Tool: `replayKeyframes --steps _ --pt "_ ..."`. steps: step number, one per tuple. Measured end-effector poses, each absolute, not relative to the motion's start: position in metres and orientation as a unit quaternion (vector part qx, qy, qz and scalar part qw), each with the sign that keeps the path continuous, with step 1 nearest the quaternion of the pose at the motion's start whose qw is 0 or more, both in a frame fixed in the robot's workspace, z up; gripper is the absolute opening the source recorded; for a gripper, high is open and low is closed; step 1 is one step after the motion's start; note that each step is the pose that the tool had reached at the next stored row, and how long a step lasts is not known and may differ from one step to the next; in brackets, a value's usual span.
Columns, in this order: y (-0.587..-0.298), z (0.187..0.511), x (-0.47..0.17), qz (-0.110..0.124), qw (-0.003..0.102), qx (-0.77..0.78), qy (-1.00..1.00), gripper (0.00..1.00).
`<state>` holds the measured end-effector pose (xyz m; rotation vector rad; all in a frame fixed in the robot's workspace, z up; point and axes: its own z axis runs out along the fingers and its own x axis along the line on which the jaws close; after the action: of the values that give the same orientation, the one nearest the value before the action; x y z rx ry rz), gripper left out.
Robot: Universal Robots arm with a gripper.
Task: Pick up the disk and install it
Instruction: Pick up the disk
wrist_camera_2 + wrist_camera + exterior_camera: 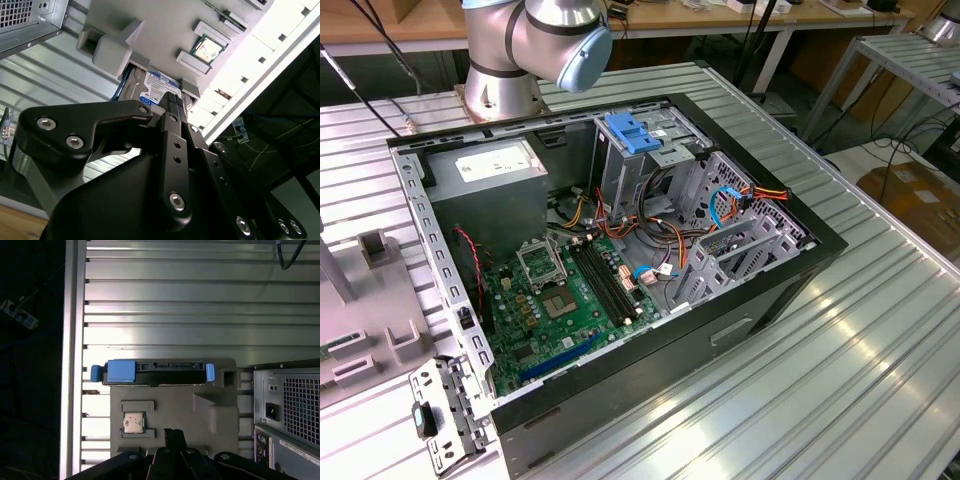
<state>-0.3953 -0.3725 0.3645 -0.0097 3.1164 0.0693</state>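
Observation:
The disk (155, 371) stands on edge in a slot of a grey fixture (175, 405), with blue rail tabs at both ends. In the second wrist view its white label with a blue band (159, 86) shows between the fixture blocks. My gripper (173, 432) hovers over the fixture, apart from the disk, its black fingers closed together with nothing between them. In the second wrist view the gripper (172, 98) points toward the disk's label side.
A processor chip (134, 423) lies in a pocket of the fixture. The open computer case (620, 260) sits on the ribbed metal table (880, 340), with a metal drive cage and blue handle (634, 133) inside. The case's rear panel (292, 410) stands beside the fixture.

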Motion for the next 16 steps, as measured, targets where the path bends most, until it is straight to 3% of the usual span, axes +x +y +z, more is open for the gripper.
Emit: replayKeyframes --steps 16 --pt "-0.3724 0.3645 -0.3953 0.023 0.011 -0.069 0.997 0.11"
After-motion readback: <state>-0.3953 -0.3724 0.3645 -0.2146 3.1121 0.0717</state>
